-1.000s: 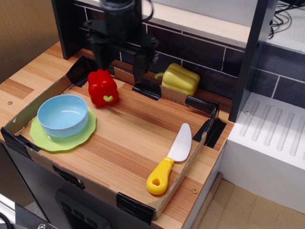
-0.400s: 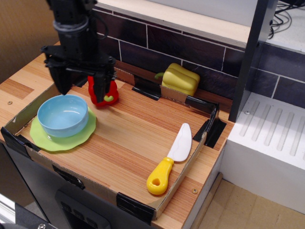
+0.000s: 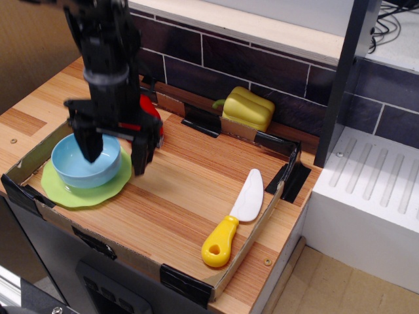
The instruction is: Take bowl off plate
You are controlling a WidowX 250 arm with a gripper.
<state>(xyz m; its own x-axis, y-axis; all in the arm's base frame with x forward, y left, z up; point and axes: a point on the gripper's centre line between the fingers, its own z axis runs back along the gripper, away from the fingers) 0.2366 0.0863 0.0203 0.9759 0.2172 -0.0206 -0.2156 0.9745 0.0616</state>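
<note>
The light blue bowl (image 3: 77,165) sits on the light green scalloped plate (image 3: 78,193) at the front left of the wooden tray. My black gripper (image 3: 115,154) is open and low over the bowl's right rim. One finger (image 3: 90,144) reaches inside the bowl. The other finger (image 3: 141,154) stands outside it to the right. The jaws straddle the rim and are not closed on it. The arm hides part of the bowl.
A red toy pepper (image 3: 152,112) is partly hidden behind the arm. A yellow toy pepper (image 3: 247,108) lies at the back. A toy knife (image 3: 234,219) with a yellow handle lies at the front right. Cardboard walls (image 3: 249,229) edge the tray. A white rack (image 3: 373,196) stands at the right.
The gripper has moved left and forward from above the red pepper, then down onto the bowl's right rim. The bowl and plate have not moved.
</note>
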